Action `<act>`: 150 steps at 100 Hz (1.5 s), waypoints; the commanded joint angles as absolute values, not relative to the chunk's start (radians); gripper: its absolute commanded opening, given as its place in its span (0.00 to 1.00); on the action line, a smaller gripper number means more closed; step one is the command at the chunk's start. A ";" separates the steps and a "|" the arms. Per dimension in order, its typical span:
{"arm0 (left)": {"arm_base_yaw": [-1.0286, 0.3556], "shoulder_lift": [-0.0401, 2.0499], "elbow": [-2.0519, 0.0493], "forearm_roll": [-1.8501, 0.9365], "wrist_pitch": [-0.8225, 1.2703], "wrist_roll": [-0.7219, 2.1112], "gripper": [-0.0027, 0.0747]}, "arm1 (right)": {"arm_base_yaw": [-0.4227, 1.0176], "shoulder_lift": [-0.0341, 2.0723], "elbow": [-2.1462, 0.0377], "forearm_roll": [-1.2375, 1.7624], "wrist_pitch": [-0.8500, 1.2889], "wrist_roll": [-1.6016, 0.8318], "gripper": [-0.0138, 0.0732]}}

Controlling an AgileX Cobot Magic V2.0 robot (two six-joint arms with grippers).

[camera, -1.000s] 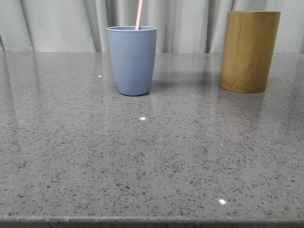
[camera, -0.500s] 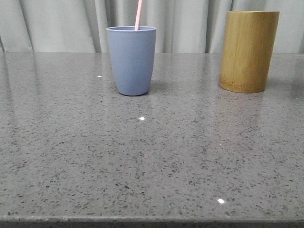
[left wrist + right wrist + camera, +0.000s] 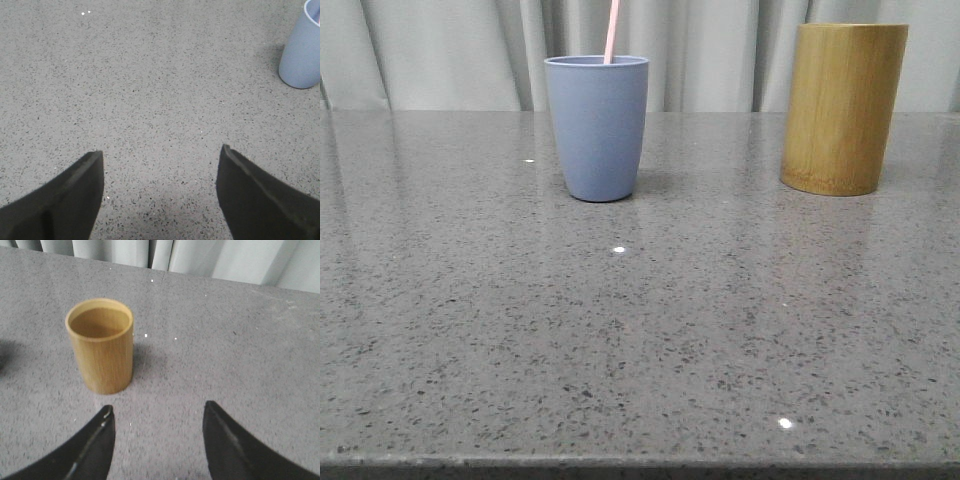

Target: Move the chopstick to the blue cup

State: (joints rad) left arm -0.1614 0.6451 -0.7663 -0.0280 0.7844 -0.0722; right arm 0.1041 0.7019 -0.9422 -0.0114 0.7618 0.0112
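The blue cup [image 3: 597, 125] stands upright at the back of the table, left of centre. A pale pink chopstick [image 3: 612, 30] sticks up out of it, only its upper end showing. In the left wrist view the blue cup [image 3: 302, 52] sits at the frame's edge, well away from my left gripper [image 3: 161, 152], which is open over bare table. My right gripper [image 3: 159, 409] is open too, with nothing between its fingers, a short way from the bamboo cylinder [image 3: 101, 346]. Neither gripper appears in the front view.
A tall yellow-brown bamboo cylinder [image 3: 844, 107] stands at the back right; its inside looks empty in the right wrist view. The speckled grey table [image 3: 640, 330] ends at a front edge near the camera. Pale curtains [image 3: 720, 50] hang behind.
The front view has shifted very slightly since a second ago; the cup, the chopstick and the bamboo cylinder stay where they were.
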 commanded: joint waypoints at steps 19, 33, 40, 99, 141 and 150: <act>-0.160 0.646 -0.793 -0.029 0.714 -0.083 0.65 | 0.095 0.458 -0.738 -0.028 0.663 0.025 0.63; -0.160 0.646 -0.793 -0.029 0.714 -0.083 0.65 | 0.095 0.384 -0.657 -0.028 0.646 0.058 0.63; -0.160 0.646 -0.793 -0.029 0.714 -0.083 0.65 | 0.095 0.370 -0.642 -0.028 0.647 0.079 0.63; -0.160 0.646 -0.793 -0.029 0.714 -0.083 0.17 | 0.095 0.370 -0.641 -0.027 0.532 0.088 0.07; -0.160 0.646 -0.793 -0.029 0.712 -0.083 0.01 | 0.095 0.370 -0.641 -0.027 0.532 0.088 0.08; -0.160 0.646 -0.793 -0.029 0.712 -0.083 0.01 | 0.095 0.370 -0.641 -0.027 0.532 0.088 0.08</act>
